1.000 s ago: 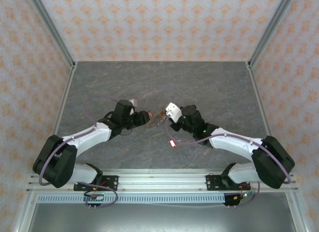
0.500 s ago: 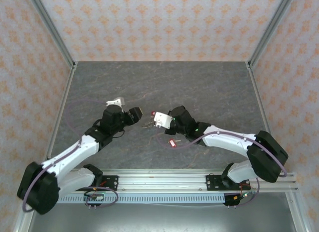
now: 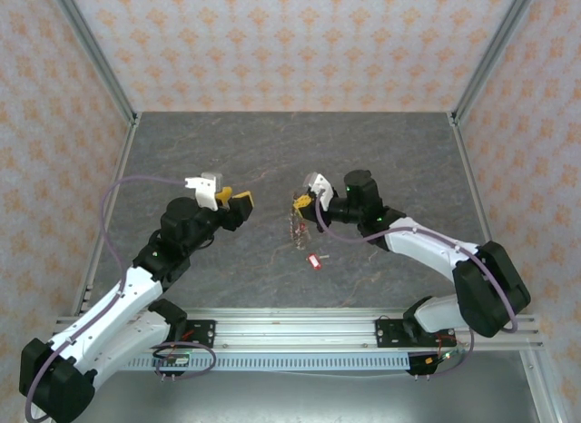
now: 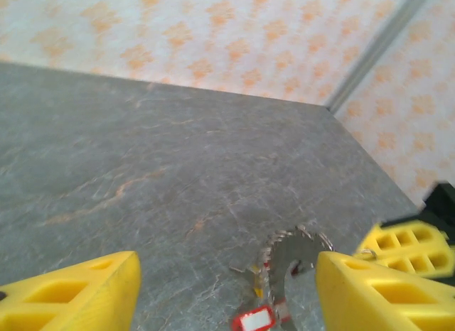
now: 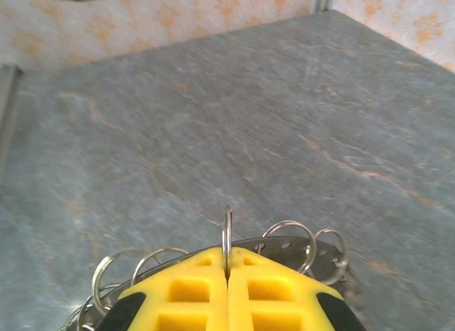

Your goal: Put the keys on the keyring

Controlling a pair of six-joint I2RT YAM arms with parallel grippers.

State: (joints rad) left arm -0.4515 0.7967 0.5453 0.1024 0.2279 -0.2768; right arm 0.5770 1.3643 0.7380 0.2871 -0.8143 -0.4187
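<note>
The right claw point(image 5: 227, 266) is pressing its yellow fingertips flat together, pinching the keyring point(image 5: 226, 228) edge-on so the thin hoop is sticking straight up at 12 o'clock from the seam. Just behind the tips, a curved grey strip with holes point(image 5: 274, 243) is running across. Small wire loops point(image 5: 288, 223) are fanning out from it toward 2 o'clock and 9 o'clock. Beyond them the grey stone-patterned table point(image 5: 284, 96) is stretching back to the papered wall.

In the left wrist view, the left claw point(image 4: 227, 278) is standing wide apart with nothing between its fingers. The bunch of keys point(image 4: 295, 251) is hanging ahead of it at about 5 o'clock, partly hidden behind the right yellow finger, with a red tag point(image 4: 254, 319) at the bunch's 7 o'clock.

From above, both arms are rising from their bases at 6 o'clock and leaning inward across the table point(image 3: 272, 151). The left arm is reaching long toward 1 o'clock, and the left claw point(image 3: 233, 198) is pointing at 3 o'clock. The right arm is bending at the elbow and reaching toward 10 o'clock. The right claw point(image 3: 300, 201) is facing 9 o'clock, well apart from the left one. The keys point(image 3: 294, 227) are dangling at 6 o'clock from the right claw. One red-tagged key point(image 3: 314, 260) is lying loose on the table, nearer the bases at the bunch's 5 o'clock.
</note>
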